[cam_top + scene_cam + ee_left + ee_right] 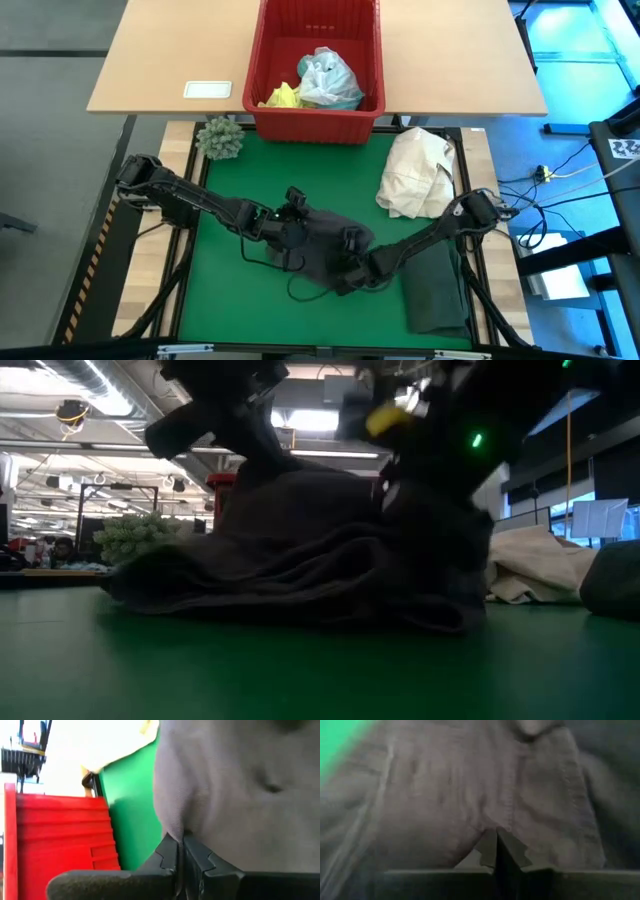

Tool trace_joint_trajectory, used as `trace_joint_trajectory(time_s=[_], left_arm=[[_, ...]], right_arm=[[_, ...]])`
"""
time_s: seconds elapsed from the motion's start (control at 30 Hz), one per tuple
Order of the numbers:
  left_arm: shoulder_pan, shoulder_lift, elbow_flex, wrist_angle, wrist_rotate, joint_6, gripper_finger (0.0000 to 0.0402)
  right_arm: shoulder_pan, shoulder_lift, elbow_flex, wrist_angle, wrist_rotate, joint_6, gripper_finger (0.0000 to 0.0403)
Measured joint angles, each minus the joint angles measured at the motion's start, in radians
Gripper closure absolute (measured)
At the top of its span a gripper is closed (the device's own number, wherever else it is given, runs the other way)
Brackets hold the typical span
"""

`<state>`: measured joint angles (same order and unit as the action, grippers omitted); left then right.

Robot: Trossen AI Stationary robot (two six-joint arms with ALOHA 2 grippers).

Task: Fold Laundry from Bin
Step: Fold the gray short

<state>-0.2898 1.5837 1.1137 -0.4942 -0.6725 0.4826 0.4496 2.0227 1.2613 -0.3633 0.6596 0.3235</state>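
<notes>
Both grippers, left point(290, 232) & right point(352, 268), are clamped on the grey garment point(322, 240) at mat centre (bin point(268, 118) at 12 o'clock); next, I think, lift & spread it.

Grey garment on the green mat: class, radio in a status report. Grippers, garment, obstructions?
Left gripper shut on grey garment. Right gripper shut on it too. Garment bunched mid-mat. Cream cloth bundle and dark green garment lie close by.
</notes>
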Motion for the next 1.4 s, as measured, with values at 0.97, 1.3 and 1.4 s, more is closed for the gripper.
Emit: trace_joint_trajectory(time_s=[0.97, 1.3, 1.4], left_arm=[[-0.217, 0.084, -0.007, -0.095, 0.068, -0.149, 0.0401], [-0.231, 0.095, -0.007, -0.07, 0.14, -0.166, 0.0401], [-0.23, 0.11, -0.007, -0.068, 0.18, -0.167, 0.0401]], right_arm=[[-0.042, -0.112, -0.002, -0.125, -0.025, -0.021, 0.0394], [0.05, -0.277, 0.0, -0.05, 0.026, -0.044, 0.0394], [0.022, -0.281, 0.0, 0.022, 0.093, -0.073, 0.0399]])
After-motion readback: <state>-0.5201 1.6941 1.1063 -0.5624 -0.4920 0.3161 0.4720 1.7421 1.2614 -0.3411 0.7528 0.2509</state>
